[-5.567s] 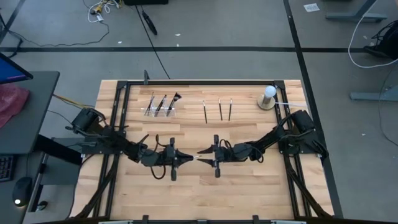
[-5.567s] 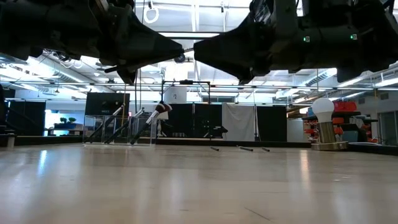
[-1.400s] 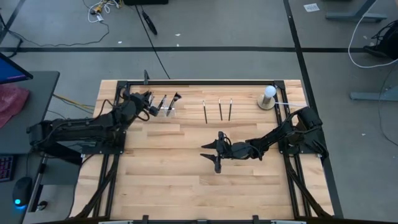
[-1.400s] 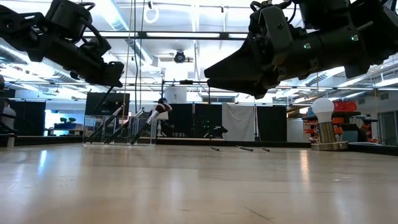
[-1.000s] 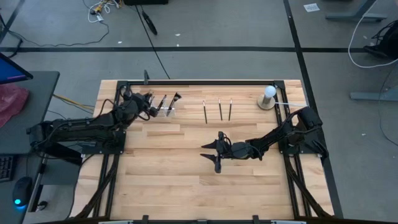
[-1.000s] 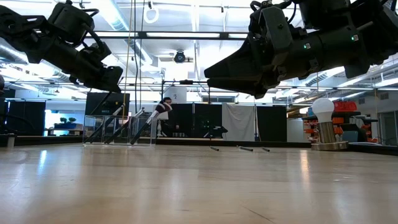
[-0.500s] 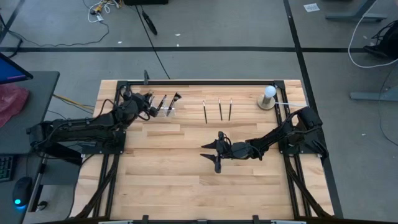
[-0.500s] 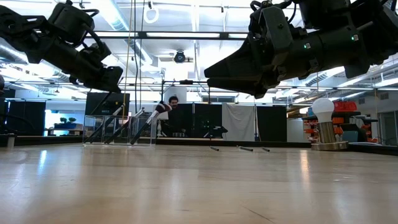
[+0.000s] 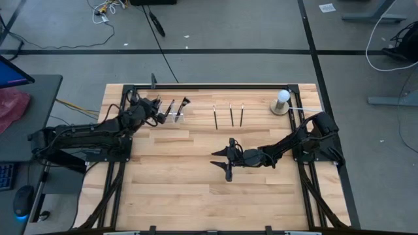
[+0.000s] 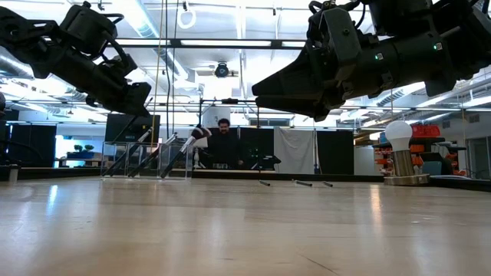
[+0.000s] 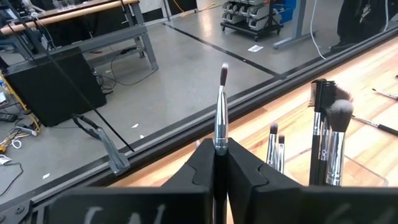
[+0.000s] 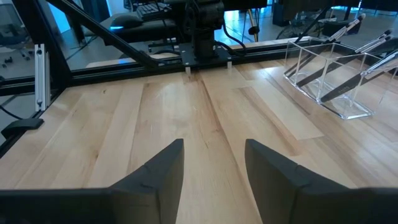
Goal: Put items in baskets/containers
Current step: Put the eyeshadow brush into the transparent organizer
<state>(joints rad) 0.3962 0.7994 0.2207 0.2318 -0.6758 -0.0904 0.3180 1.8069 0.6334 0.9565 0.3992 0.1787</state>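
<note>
My left gripper (image 9: pixel 155 113) hangs over the left end of the clear holder (image 9: pixel 170 115) at the table's far left and is shut on a thin brush (image 11: pixel 219 118) with a small dark tuft. Several brushes (image 11: pixel 326 134) lean in the holder, tufts up, and show in the low view as brushes (image 10: pixel 184 149) propped against its walls. Three more brushes (image 9: pixel 230 115) lie flat side by side at the far middle of the table. My right gripper (image 9: pixel 222 162) hovers open above the table's middle, touching nothing. My left gripper pinches the brush between its two fingers, on the handle just behind the silver ferrule (image 11: pixel 219 144). The fingers lie along the brush, and its tufted end (image 11: pixel 224 73) sticks out past the fingertips. The handle's other end is hidden between the fingers.
A white ball lamp on a round base (image 9: pixel 281 102) stands at the far right corner. A dark frame rail (image 9: pixel 209 85) runs along the far edge. Bare wood (image 12: pixel 205 118) lies between my right gripper and the holder. A person (image 10: pixel 224 146) stands in the room beyond.
My left arm has moved to the holder, and my right arm has shifted slightly and opened its gripper wider. A person has come into view in the room beyond the table.
</note>
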